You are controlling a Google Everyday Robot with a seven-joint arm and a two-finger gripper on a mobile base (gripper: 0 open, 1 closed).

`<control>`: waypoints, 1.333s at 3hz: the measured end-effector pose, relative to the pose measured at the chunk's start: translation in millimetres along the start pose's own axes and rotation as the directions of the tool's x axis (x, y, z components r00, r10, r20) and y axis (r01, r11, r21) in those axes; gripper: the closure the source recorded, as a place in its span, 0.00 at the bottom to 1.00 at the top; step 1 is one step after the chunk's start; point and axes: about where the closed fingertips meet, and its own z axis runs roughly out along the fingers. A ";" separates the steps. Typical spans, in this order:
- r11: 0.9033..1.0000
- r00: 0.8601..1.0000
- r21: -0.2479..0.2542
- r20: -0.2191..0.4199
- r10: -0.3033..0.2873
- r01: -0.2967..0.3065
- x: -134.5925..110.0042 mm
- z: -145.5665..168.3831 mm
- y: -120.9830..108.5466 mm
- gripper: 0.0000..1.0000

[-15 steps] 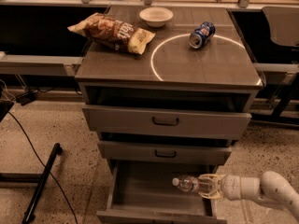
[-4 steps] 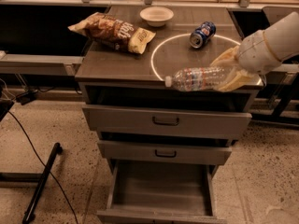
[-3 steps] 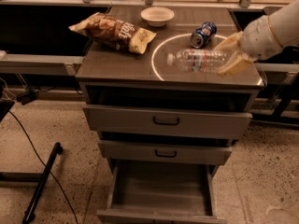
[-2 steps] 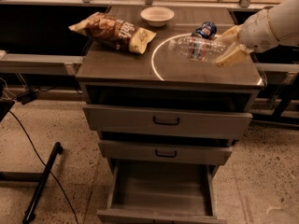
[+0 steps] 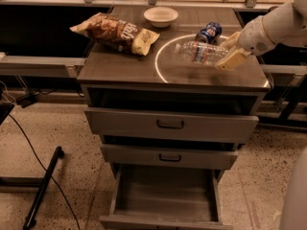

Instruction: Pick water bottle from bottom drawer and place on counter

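The clear ribbed water bottle (image 5: 200, 52) with a blue-red label lies on its side in my gripper (image 5: 226, 53), cap pointing left. My gripper is shut on its base end and holds it just above the counter (image 5: 120, 63), inside the white circle (image 5: 165, 74). My white arm comes in from the upper right. The bottom drawer (image 5: 164, 194) stands pulled open below, its grey inside bare.
A blue soda can (image 5: 209, 32) lies just behind the bottle. A chip bag (image 5: 116, 32) lies at the counter's left and a white bowl (image 5: 160, 16) at the back. Two upper drawers with black handles (image 5: 170, 124) are partly pulled out. Black cables and a stand run over the floor at left.
The bottle has gone from the bottom drawer up over the counter. In the last second it has moved back over the white circle and come lower.
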 end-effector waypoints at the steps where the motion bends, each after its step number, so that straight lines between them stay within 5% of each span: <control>1: 0.999 0.997 -0.042 -0.081 -0.016 0.013 14.4 19.3 -0.4 0.84; 3: 0.999 0.996 -0.044 -0.084 -0.017 0.013 15.0 20.1 -0.4 0.37; 4: 0.999 0.996 -0.044 -0.084 -0.017 0.013 15.0 20.2 -0.4 0.06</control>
